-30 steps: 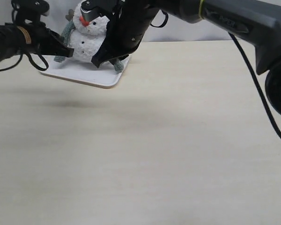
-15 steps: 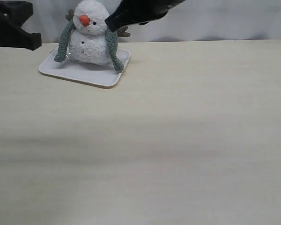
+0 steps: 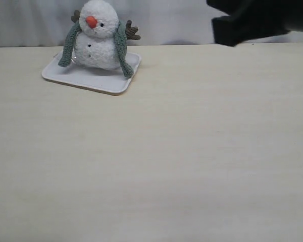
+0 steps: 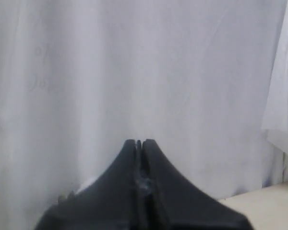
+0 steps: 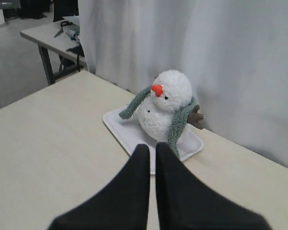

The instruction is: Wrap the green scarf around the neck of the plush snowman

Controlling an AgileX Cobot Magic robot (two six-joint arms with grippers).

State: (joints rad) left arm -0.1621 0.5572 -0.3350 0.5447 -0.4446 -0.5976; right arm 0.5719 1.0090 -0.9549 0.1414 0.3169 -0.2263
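Observation:
The plush snowman (image 3: 96, 35) sits upright on a white tray (image 3: 86, 79) at the table's far left. The green scarf (image 3: 121, 50) lies around the back of its neck, and its two ends hang down the front on either side of the body. In the right wrist view the snowman (image 5: 168, 103) and scarf (image 5: 178, 122) stand beyond my right gripper (image 5: 152, 146), which is shut, empty and well clear of them. My left gripper (image 4: 139, 142) is shut on nothing and points at a white curtain. It is out of the exterior view.
A blurred dark part of the right arm (image 3: 252, 22) hangs at the top right, above the table's far edge. A white curtain (image 3: 192, 20) backs the table. Another table (image 5: 48, 33) with clutter stands behind, to one side.
Both arms have pulled back from the snowman: the left one out of the exterior view, the right one up and to the right. The scarf stays draped on the snowman.

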